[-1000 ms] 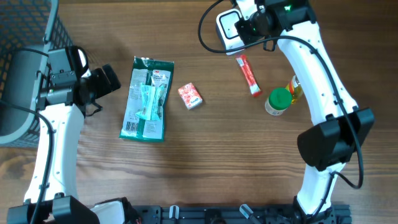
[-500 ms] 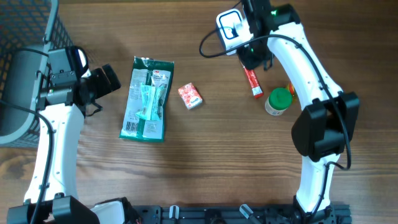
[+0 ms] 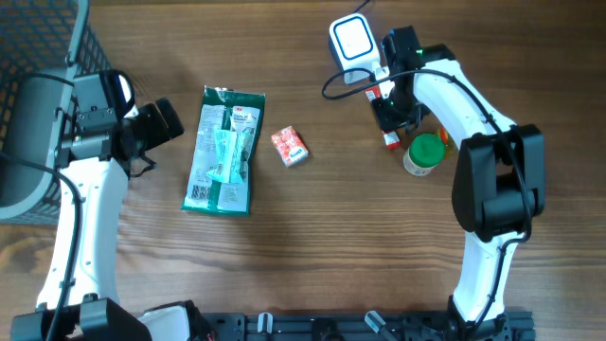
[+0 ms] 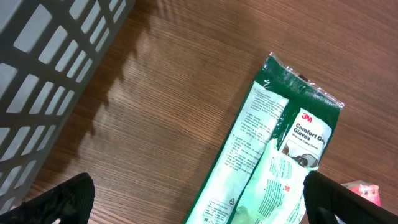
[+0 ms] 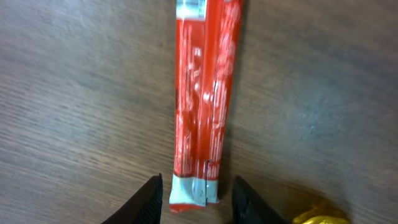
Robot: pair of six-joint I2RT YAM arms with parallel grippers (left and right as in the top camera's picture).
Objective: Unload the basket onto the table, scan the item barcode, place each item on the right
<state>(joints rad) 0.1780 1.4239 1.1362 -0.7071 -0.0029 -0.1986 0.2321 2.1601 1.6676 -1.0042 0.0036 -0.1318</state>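
Right gripper (image 5: 198,200): fingers shut a second ago, now apart, straddling near end of red foil stick sachet (image 5: 202,93); not clamped. Sachet lies flat on wooden table (image 3: 360,246), just beside green-capped bottle (image 3: 423,153). Arm has dropped from white square scanner (image 3: 352,40) onto sachet; we judge pick is next, scan not done. Left gripper (image 3: 163,121): fingers wide apart, empty, unmoved beside green glove pack (image 3: 222,152).
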